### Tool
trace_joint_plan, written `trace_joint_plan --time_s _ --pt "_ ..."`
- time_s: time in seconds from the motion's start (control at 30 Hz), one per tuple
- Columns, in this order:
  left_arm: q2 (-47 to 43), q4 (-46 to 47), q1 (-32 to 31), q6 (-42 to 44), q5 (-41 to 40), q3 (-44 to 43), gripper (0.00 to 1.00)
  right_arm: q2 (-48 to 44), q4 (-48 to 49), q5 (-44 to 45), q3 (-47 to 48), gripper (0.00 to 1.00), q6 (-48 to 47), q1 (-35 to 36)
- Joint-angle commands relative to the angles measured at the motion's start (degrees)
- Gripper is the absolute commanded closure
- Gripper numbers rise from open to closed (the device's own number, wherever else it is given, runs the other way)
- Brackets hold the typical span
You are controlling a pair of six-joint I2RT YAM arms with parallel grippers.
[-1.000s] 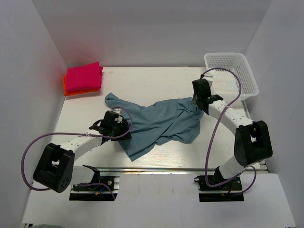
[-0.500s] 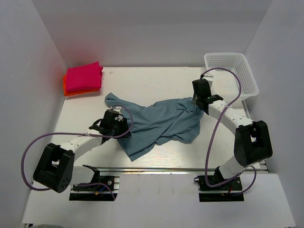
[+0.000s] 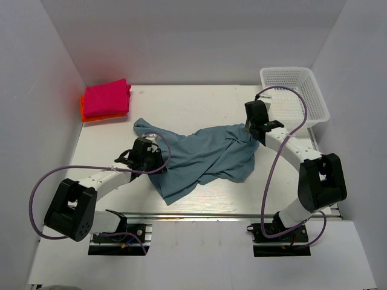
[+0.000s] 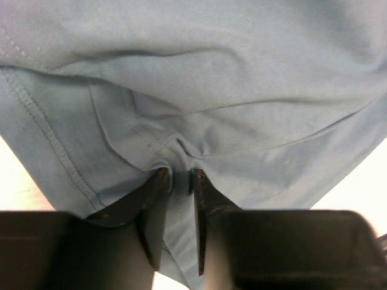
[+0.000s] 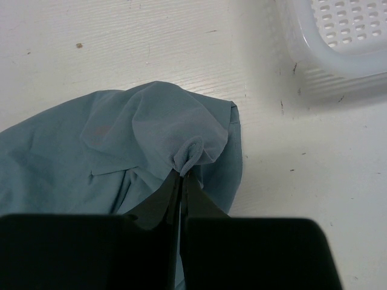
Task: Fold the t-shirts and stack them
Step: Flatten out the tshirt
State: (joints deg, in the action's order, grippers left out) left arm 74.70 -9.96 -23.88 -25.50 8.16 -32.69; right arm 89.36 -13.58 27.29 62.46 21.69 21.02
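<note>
The teal-blue t-shirt (image 3: pixel 205 158) lies crumpled across the middle of the table. My left gripper (image 3: pixel 156 159) is at its left edge, jaws closing on a fold of the cloth (image 4: pixel 242 72), as the left wrist view (image 4: pixel 179 175) shows. My right gripper (image 3: pixel 251 134) is shut on a pinched tuft at the shirt's right edge (image 5: pixel 139 133), seen in the right wrist view (image 5: pixel 183 172). The magenta-pink t-shirt (image 3: pixel 107 96) lies folded on top of the orange-red t-shirt (image 3: pixel 91 116) at the back left corner.
A white mesh basket (image 3: pixel 314 96) stands at the back right; its corner shows in the right wrist view (image 5: pixel 338 54). White walls enclose the table on the left, back and right.
My left arm has shifted slightly away from me, its jaws now closing on the teal shirt's edge. The right arm and the shirt's right side have not moved.
</note>
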Motion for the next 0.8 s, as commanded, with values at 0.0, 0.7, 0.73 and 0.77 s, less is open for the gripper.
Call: trace_joint_plan --time_s 0.0,0.7,0.73,0.77 --pt "0.1 -0.5 -0.3 0.4 -1.1 -1.7 0.67 0.1 0.3 1.3 2.3 1.0 0.2 -0.2" --pt "-25.6 0.7 -0.3 5.7 -22.4 -13.9 1.0 -16.5 3.6 7.2 4.3 1.0 -3.5 -0.2" --pt "-26.4 -0.2 -0.3 5.7 -24.0 -16.7 1.0 -19.6 4.9 7.8 4.6 1.0 -5.2 -0.2" --pt "-27.2 -0.8 -0.3 6.6 -27.2 -18.0 1.0 -20.4 5.4 8.2 5.8 1.0 -5.4 -0.2"
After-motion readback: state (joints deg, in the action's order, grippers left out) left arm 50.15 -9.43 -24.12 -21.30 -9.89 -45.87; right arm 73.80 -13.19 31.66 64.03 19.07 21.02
